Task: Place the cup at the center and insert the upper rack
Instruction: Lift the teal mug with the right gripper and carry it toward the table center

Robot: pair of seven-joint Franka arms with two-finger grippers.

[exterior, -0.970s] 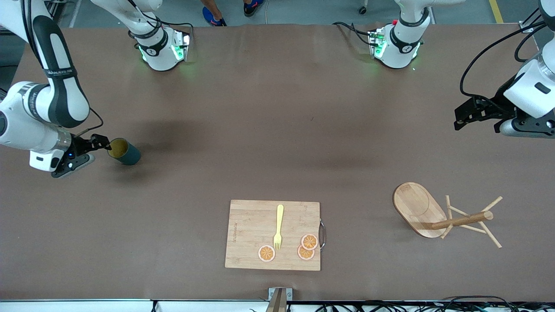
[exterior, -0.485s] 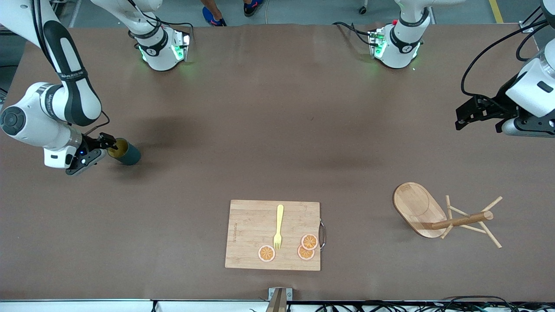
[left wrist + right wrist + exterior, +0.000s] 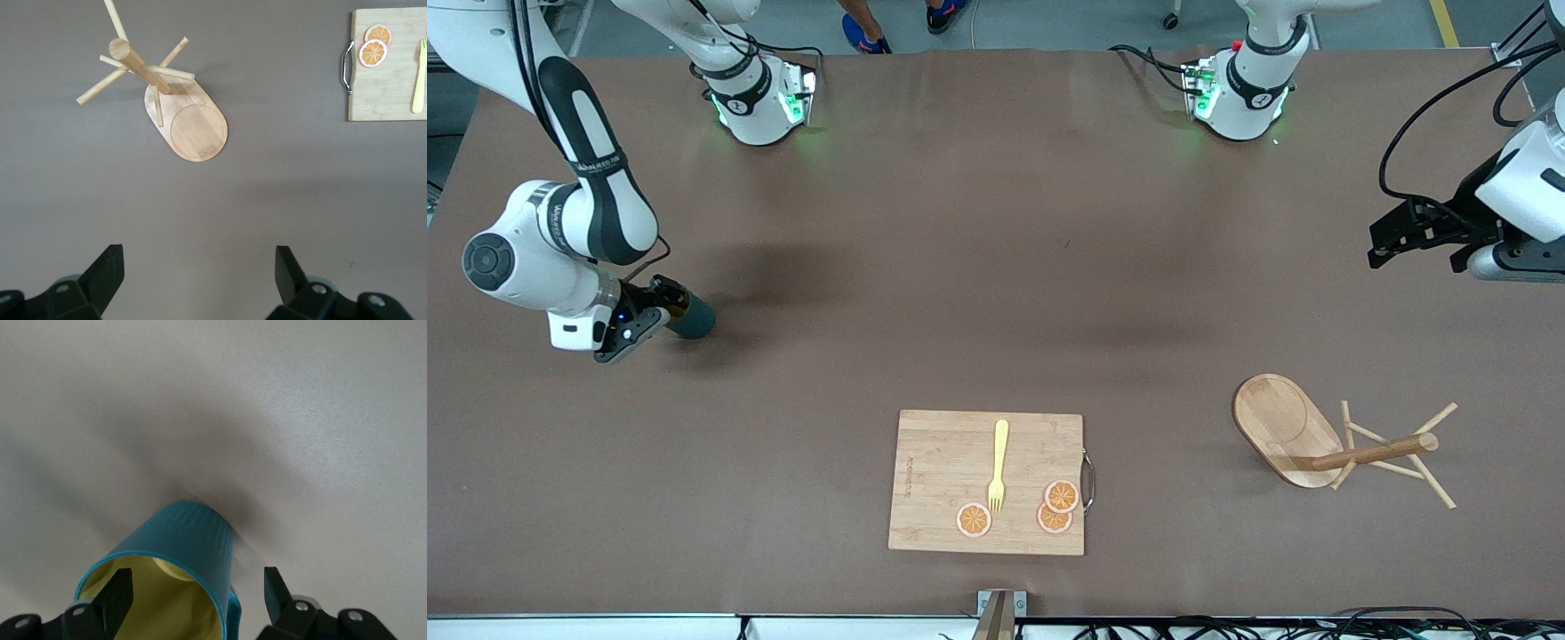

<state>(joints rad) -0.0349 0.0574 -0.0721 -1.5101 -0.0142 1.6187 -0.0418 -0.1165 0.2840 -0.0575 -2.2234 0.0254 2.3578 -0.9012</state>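
The cup [image 3: 694, 317], dark teal with a yellow inside, lies on its side at the right arm's end of the table, its mouth toward my right gripper [image 3: 660, 298]. In the right wrist view the cup [image 3: 190, 543] fills the lower middle. My right gripper [image 3: 198, 593] is open, with one finger inside the cup's mouth and the other outside, by the handle. The upper rack [image 3: 1288, 431], a wooden mug tree, stands upright at the left arm's end; it also shows in the left wrist view [image 3: 197, 128]. My left gripper [image 3: 1385, 246] [image 3: 200, 273] hangs open and empty over the table.
A wooden cutting board [image 3: 938, 462] lies near the front edge in the middle, with a yellow fork [image 3: 999, 462] and three orange slices [image 3: 1062, 495] on it. The board's end also shows in the left wrist view [image 3: 387, 87].
My right gripper has moved in on the cup, and one finger now reaches into its mouth. My left gripper has drifted slightly toward its end of the table.
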